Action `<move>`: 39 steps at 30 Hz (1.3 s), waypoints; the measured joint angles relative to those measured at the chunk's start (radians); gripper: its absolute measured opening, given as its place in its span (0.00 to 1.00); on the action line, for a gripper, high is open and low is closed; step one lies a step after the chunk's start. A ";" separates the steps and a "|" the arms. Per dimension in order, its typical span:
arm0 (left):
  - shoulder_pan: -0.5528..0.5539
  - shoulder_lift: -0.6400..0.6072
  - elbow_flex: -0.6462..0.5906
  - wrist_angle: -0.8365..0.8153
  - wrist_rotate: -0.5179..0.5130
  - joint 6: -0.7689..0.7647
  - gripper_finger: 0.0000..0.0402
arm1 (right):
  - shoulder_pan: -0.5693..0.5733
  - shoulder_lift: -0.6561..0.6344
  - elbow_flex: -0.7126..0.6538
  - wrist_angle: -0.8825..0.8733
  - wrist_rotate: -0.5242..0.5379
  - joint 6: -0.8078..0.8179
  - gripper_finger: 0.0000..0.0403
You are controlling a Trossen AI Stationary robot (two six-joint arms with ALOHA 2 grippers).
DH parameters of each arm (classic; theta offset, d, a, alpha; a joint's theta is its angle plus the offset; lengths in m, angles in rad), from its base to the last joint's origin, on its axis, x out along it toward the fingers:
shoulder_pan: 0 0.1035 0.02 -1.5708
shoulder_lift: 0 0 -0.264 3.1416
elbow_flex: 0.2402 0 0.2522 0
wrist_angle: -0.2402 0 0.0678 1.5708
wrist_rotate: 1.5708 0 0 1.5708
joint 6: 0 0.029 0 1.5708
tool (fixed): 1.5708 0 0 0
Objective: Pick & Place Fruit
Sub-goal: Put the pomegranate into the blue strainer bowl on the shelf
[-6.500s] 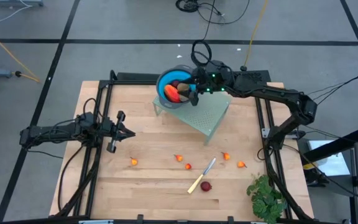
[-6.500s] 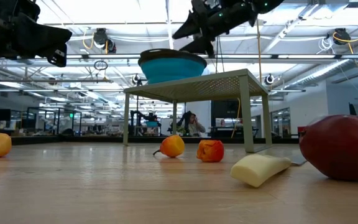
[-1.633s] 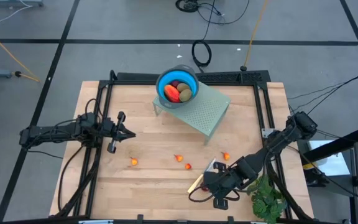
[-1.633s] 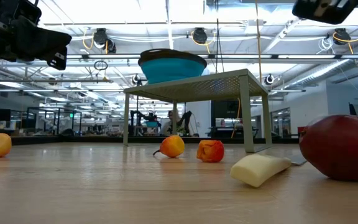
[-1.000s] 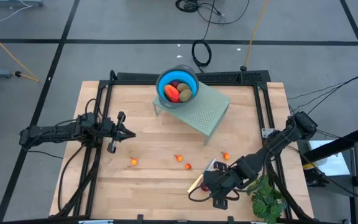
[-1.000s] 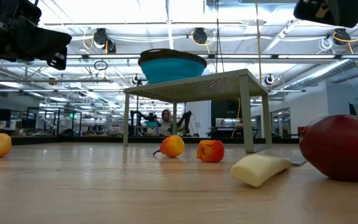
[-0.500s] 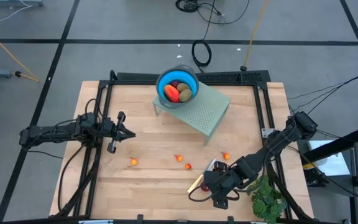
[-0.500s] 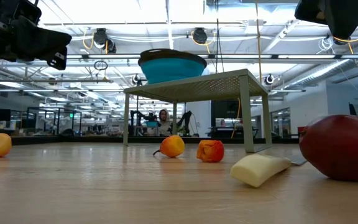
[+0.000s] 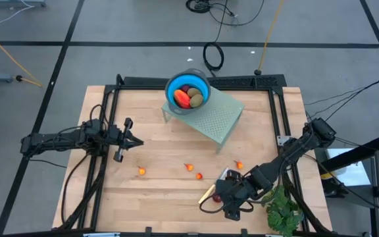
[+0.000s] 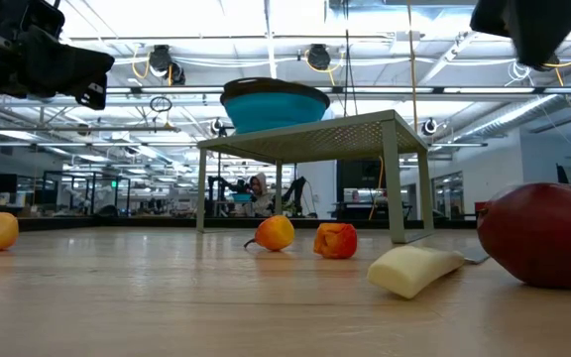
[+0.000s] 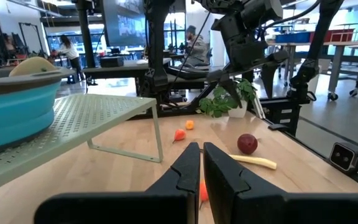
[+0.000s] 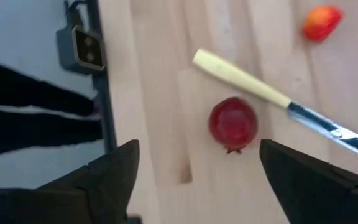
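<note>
Fingers of the right gripper (image 12: 194, 168) spread wide, still well above the dark red ball (image 12: 233, 123) mid-frame.

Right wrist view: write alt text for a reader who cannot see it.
The right end effector, fingers spread open, hangs above a dark red ball of fruit lying on the pale wooden table. A pale-handled knife lies just beside the ball, and a small orange-red fruit piece sits farther off near the picture's corner.
</note>
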 joint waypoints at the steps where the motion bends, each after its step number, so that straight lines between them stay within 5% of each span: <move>1: 0.000 0.000 0.000 0.000 0.000 0.000 0.06 | 0.000 0.000 0.000 0.000 0.017 0.006 0.84; 9: 0.000 0.000 0.000 0.000 0.000 0.000 0.06 | 0.001 0.000 0.000 0.001 0.042 0.017 0.94; 24: 0.000 0.000 0.000 0.000 0.000 -0.001 0.06 | -0.003 0.004 -0.003 0.030 0.053 0.022 0.95; 39: 0.000 0.000 0.000 0.000 0.000 -0.001 0.06 | -0.017 0.006 -0.205 0.284 0.096 0.067 0.95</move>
